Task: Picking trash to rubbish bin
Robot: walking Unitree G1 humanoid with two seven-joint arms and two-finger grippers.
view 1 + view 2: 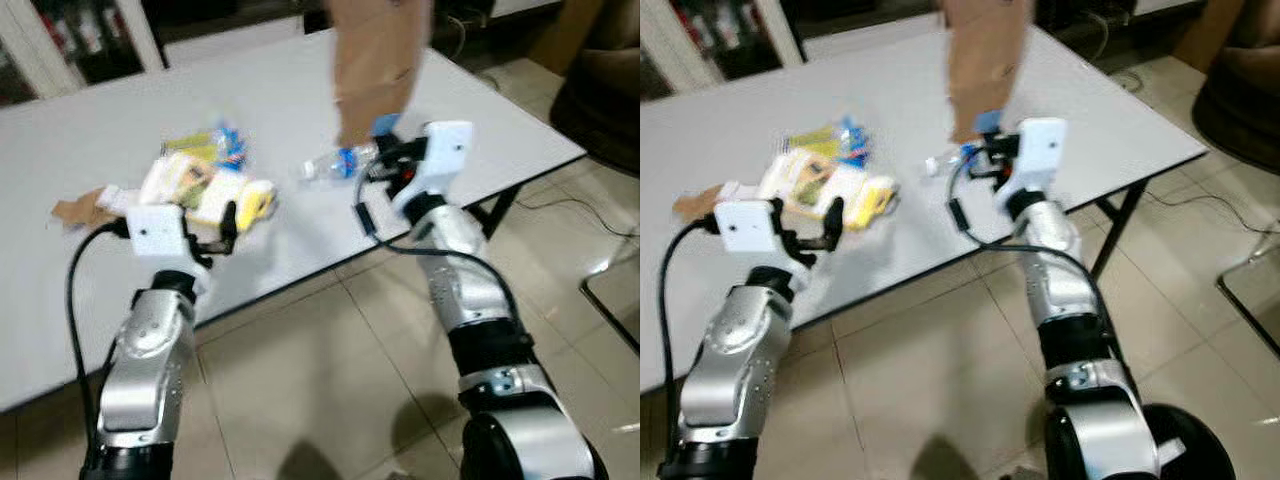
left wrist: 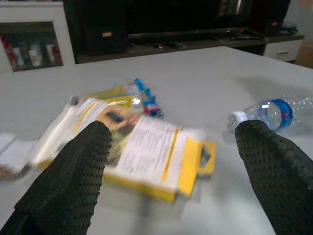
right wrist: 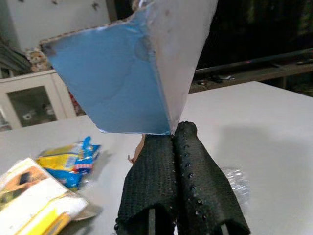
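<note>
- The right gripper is pinched tight on the bottom edge of a piece of cardboard. The cardboard is lifted up above the white table.
- The cardboard looks light and stiff, brown on one side and blue on the other. Held by one thin edge, it could tip or slip, so a firm pinch is best.
- The left gripper is wide open and holds nothing. It points at a yellow and white packet on the table.
- The packet looks flat, light and a bit slippery. I think its long edge is the best place to grab.
- A plastic bottle lies on the table beside the packet. It looks empty, light and easy to roll.
</note>
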